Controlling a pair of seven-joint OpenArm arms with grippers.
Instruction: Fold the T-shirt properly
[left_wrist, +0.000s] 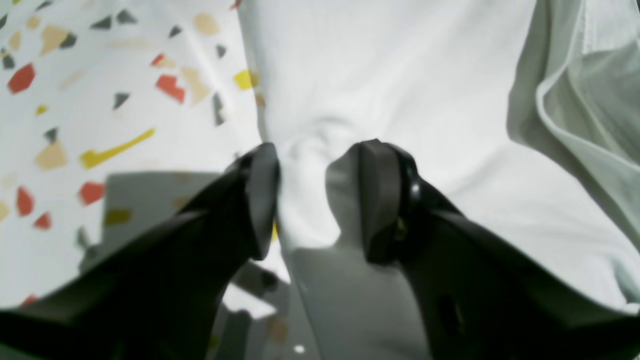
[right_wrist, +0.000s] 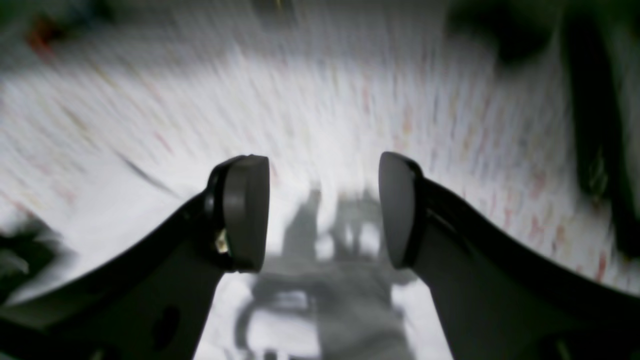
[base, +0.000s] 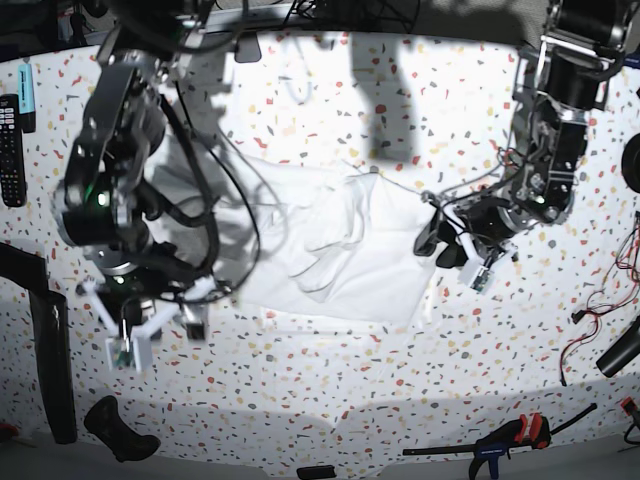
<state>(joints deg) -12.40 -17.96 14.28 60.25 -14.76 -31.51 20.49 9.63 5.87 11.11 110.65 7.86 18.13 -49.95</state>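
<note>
The white T-shirt (base: 330, 250) lies crumpled in the middle of the speckled table (base: 330, 400), its near part flat and its far left part bunched. At the shirt's right edge, my left gripper (base: 440, 240) is down on the cloth. In the left wrist view its black fingers (left_wrist: 260, 200) pinch a puckered fold of the T-shirt (left_wrist: 400, 75), so the left gripper (left_wrist: 317, 155) is shut on it. My right gripper (base: 155, 335) hovers over the left part of the shirt. In the blurred right wrist view the right gripper (right_wrist: 322, 200) is open with nothing in it.
A black remote (base: 10, 135) lies at the table's left edge, with a black strip (base: 50, 370) below it. A dark handle (base: 120, 430) sits at the front left and a clamp (base: 510, 438) at the front right. Loose cables (base: 600, 300) trail on the right.
</note>
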